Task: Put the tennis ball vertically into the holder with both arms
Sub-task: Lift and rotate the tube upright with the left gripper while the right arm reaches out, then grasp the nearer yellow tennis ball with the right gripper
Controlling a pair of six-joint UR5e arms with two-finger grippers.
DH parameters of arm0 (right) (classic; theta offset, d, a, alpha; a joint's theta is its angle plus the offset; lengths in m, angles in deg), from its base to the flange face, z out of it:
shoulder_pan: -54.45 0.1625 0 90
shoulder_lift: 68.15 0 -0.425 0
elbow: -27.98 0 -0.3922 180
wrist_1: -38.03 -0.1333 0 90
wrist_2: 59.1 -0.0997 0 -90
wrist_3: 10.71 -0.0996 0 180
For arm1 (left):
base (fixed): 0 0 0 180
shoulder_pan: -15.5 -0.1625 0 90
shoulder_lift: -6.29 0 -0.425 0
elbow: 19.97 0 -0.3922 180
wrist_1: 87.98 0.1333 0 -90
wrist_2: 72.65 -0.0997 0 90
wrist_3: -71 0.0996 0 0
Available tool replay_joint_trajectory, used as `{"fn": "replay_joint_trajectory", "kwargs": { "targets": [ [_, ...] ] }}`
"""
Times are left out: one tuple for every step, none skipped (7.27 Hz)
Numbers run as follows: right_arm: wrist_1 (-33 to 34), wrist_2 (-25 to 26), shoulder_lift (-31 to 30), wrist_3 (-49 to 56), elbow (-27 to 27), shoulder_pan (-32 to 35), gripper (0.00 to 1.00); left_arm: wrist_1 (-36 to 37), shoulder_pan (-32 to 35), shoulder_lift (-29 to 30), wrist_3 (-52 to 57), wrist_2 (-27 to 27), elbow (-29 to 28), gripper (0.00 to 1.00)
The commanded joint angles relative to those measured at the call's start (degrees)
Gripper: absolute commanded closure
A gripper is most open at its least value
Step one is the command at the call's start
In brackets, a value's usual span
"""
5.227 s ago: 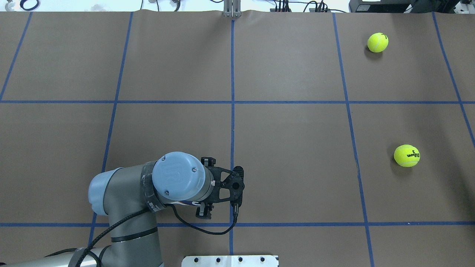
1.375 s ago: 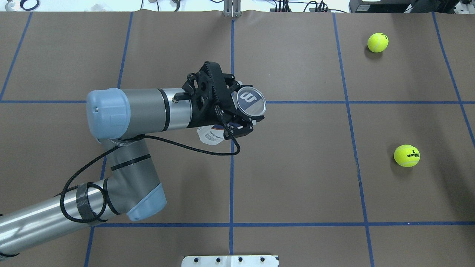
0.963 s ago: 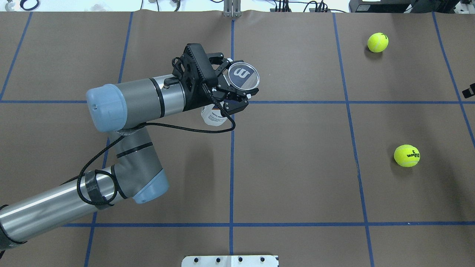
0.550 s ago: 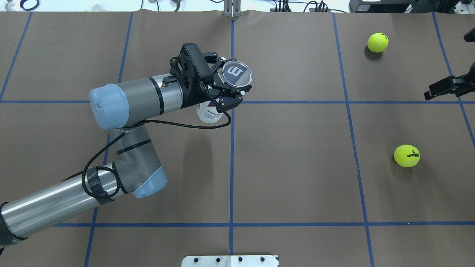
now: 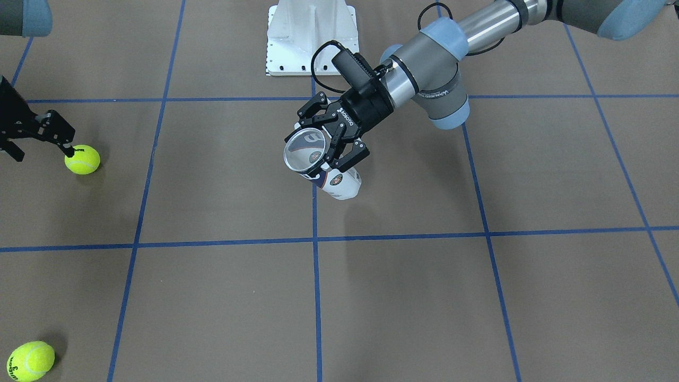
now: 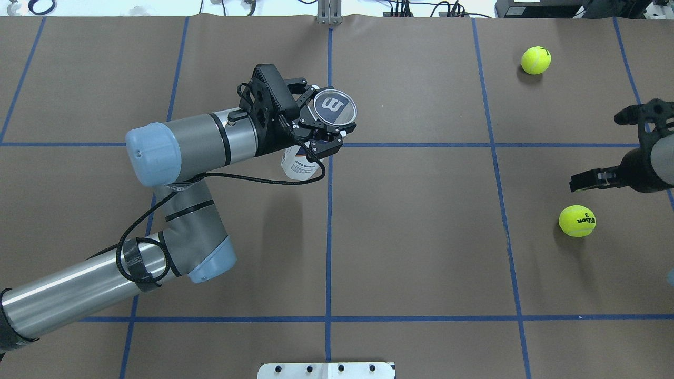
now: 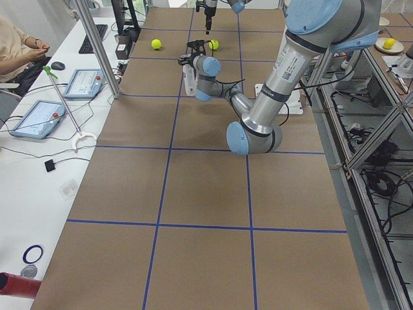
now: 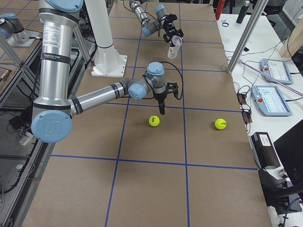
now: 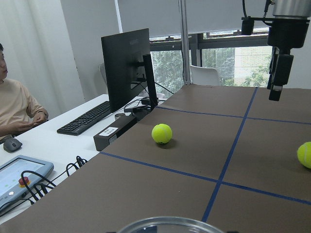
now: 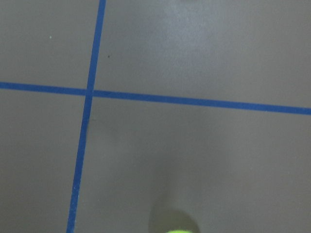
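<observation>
The left gripper (image 6: 322, 126), marked ROBOTIQ, is clamped around the tennis-ball can (image 6: 298, 164) near its top end, in the upper middle of the overhead view. The can hangs tilted. A white W on navy shows in its round top; the label print is too small to read. The right gripper (image 8: 161, 111) points down over a tennis ball (image 6: 577, 221) printed "Wilson 3", at mid right; its fingers are wide apart.

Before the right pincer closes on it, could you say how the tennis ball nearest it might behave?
The tennis ball is round and lies free on the flat table, so an off-centre nudge probably rolls it. Its felt cover should resist slipping in the right pincer.
</observation>
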Motion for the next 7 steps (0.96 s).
{"fn": "replay_joint_trajectory", "kwargs": {
  "targets": [
    [-4.71, 6.13, -4.19, -2.92, -0.46, -6.27, 0.01, -0.06, -0.05, -0.02, -0.09, 0.00, 0.03, 0.25],
    [-7.50, 7.29, -4.29, -2.93, -2.64, -7.34, 0.01, -0.06, -0.05, -0.02, -0.09, 0.00, 0.12, 0.25],
    [-12.66, 7.56, -4.64, -3.01, -5.71, -7.78, 0.01, -0.06, -0.05, -0.02, -0.09, 0.00, 0.12, 0.24],
    [-13.06, 7.57, -4.64, -3.01, -6.26, -8.14, 0.01, -0.06, -0.05, -0.02, -0.17, 0.00, 0.20, 0.24],
    [-13.32, 7.57, -4.64, -3.45, -6.62, -9.10, 0.01, -0.06, -0.05, -0.02, -0.18, 0.00, 0.29, 0.24],
    [-13.24, 7.74, -4.55, -3.54, -6.88, -10.41, 0.01, -0.06, -0.05, -0.02, -0.18, 0.00, 0.29, 0.24],
    [-13.24, 8.61, -4.46, -3.54, -7.84, -11.47, 0.02, -0.06, -0.05, -0.02, -0.18, 0.00, 0.29, 0.24]
  ]
}}
